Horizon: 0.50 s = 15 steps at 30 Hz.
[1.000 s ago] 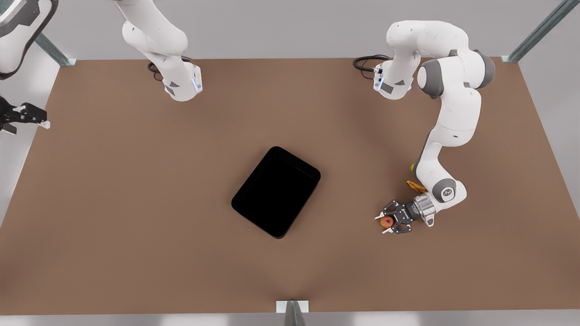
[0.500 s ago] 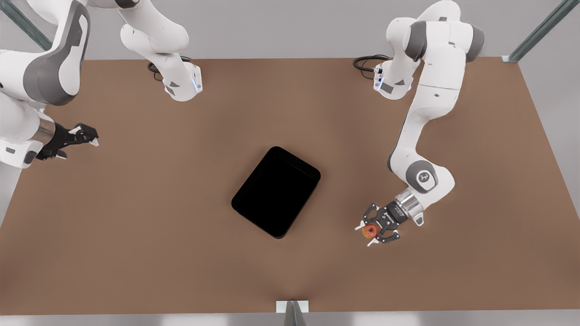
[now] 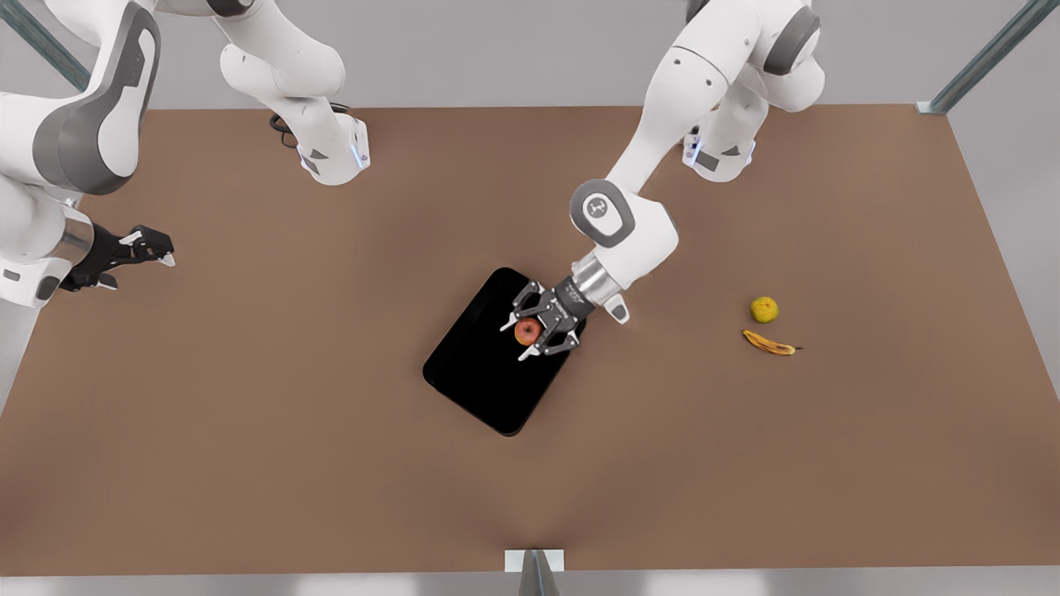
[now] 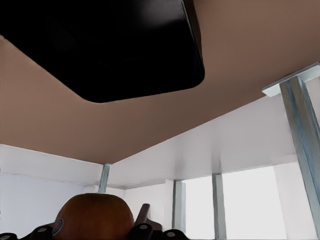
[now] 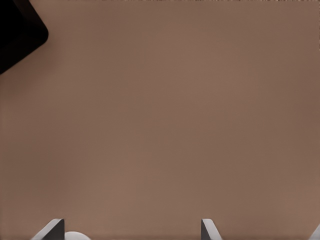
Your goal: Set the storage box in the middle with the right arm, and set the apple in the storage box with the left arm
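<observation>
The glossy black open-topped storage box [image 3: 504, 350] lay askew near the middle of the brown tabletop [image 3: 248, 414], its long sides running diagonally. By that position the box step looked done, and the apple's delivery was the step in hand.

The left gripper [image 3: 523, 333] hung over the box corner nearest its own arm, clamped on the small red-orange apple [image 3: 527, 331], one white-tipped finger [image 3: 507, 321] on each side of the fruit. The hold seemed meant to keep a round thing from rolling out before release; whether it was low enough to let go safely could not be judged from above.

The right gripper [image 3: 142, 248] waited well away from the box, toward the front view's left table edge, fingers apart and holding nothing, presumably parked to leave the box approach free.

A yellow-green round fruit [image 3: 764, 310] and a spotted yellow banana [image 3: 770, 343] lay close together, well off from the box toward the front view's right.

The left wrist view gave the apple [image 4: 94, 217] close up, seated in the gripper, with a rounded box corner [image 4: 150, 60] beyond. The right wrist view gave two pale fingertips [image 5: 209, 229] set wide over bare tabletop and a sliver of box corner [image 5: 20, 35]. The front view alone tied both arms and the spare fruits to the box.
</observation>
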Tool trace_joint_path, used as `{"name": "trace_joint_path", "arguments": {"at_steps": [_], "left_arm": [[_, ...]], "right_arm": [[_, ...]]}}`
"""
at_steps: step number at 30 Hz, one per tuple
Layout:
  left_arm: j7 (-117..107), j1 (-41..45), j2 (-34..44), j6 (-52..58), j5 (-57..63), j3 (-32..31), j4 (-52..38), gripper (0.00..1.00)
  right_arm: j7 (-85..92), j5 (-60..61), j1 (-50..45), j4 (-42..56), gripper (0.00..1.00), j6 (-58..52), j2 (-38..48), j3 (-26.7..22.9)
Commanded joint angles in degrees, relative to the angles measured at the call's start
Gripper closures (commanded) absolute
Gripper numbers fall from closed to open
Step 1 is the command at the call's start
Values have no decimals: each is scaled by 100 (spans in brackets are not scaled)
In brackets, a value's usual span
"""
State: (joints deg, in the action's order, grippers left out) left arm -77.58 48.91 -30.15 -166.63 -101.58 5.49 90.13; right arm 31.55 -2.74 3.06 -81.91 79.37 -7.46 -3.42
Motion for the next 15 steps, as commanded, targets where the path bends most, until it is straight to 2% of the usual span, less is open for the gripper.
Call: {"name": "trace_joint_path", "arguments": {"at_steps": [1, 2, 8, 12, 13, 15], "left_arm": [[-11, 31, -61, 34, 261, 5, -48, 26], [-11, 66, -97, -19, 270, 5, -110, 0], [-38, 277, -369, -300, 270, 5, -444, 0], [226, 189, 140, -204, 964, 242, 268, 0], [384, 154, 202, -11, 1438, 304, 321, 0], [411, 119, 290, 1867, 2843, 1058, 330, 0]], "right_arm": [[0, 2, 2, 0, 0, 0, -1, 0], [0, 2, 2, 0, 0, 0, -1, 0], [0, 2, 2, 0, 0, 0, -10, 0], [0, 2, 11, 0, 0, 0, -10, 0], [0, 11, 37, 0, 0, 0, -10, 8], [0, 11, 37, 0, 0, 9, -10, 8]]}}
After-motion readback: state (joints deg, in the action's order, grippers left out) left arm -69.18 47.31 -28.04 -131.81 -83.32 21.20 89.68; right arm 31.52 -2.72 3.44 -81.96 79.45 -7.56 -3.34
